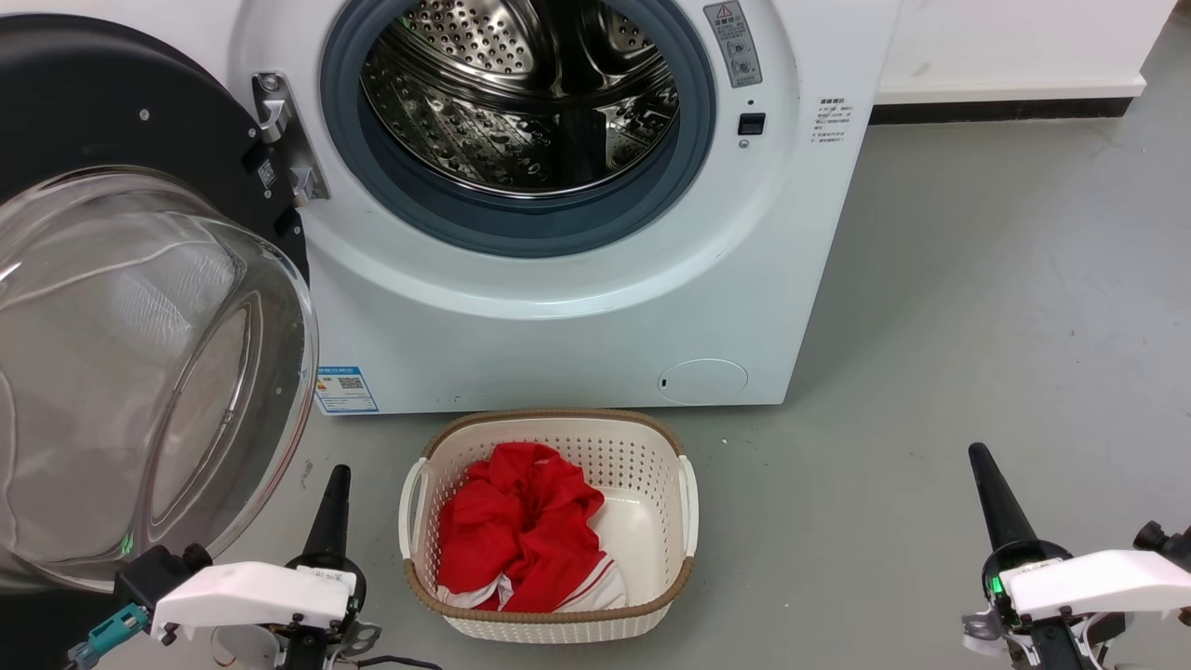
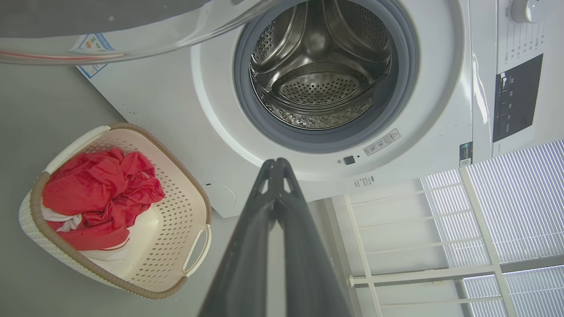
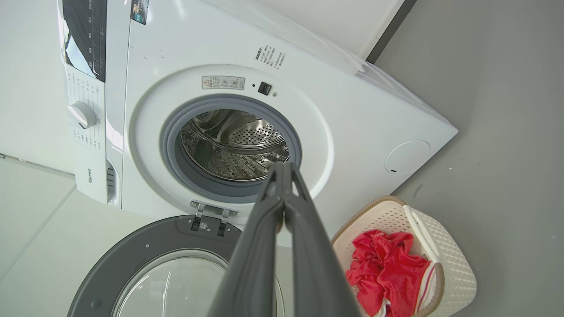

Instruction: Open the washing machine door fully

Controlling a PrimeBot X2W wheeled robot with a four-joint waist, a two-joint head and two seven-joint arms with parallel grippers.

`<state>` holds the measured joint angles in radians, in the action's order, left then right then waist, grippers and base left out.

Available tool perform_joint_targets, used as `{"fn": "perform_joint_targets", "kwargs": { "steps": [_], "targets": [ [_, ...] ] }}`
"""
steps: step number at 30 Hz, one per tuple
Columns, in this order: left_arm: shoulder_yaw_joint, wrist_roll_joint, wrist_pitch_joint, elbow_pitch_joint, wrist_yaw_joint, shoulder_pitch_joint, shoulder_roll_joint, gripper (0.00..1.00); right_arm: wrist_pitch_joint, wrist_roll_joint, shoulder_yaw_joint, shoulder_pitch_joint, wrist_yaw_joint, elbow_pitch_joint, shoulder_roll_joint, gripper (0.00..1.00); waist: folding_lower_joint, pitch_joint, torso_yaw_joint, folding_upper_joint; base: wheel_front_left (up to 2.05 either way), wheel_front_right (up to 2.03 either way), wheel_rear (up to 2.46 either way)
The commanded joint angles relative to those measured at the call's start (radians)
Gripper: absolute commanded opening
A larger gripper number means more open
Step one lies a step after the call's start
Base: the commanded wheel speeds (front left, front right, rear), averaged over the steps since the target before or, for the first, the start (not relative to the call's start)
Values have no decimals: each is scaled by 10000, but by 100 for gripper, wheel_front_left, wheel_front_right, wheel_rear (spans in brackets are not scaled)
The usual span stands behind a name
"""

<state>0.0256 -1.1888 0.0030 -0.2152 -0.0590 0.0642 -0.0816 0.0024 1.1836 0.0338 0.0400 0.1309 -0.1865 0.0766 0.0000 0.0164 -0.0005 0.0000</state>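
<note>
I see the big white boxy front-loading washing machine (image 1: 558, 316) with its steel drum exposed. Its large round glossy black door with the bulging clear glass bowl (image 1: 130, 307) is swung out to my left on the metal hinge (image 1: 279, 140), well away from the opening. It looks at or near its full travel to me. My left gripper (image 2: 276, 165) has its two dark fingers pressed together on nothing and sits low, just beside the bottom curve of the glass. My right gripper (image 3: 284, 167) is likewise clenched and empty, well off to the right over bare floor. I judge the door to be stiff and fairly heavy, moving only in an arc about that hinge. The glass looks smooth, slippery and breakable, so I'd push on the black ring, as far from the hinge as I can reach, for leverage. The cream perforated plastic basket (image 1: 549, 419) of red cloth (image 1: 521, 530) stands in front of the machine, clear of the door.
</note>
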Motion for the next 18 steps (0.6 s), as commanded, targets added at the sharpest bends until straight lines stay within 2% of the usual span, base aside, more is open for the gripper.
{"fn": "perform_joint_targets", "kwargs": {
  "steps": [1,18],
  "targets": [
    [90,-315,88,42,-81,208,31,0,73,356,48,249,0,25,55,0,0,-5,0,0,0,0,0],
    [405,-1867,488,-97,-349,315,133,0,378,2026,210,447,-1,-216,31,0,0,-49,2,0,0,0,0]
  ]
}}
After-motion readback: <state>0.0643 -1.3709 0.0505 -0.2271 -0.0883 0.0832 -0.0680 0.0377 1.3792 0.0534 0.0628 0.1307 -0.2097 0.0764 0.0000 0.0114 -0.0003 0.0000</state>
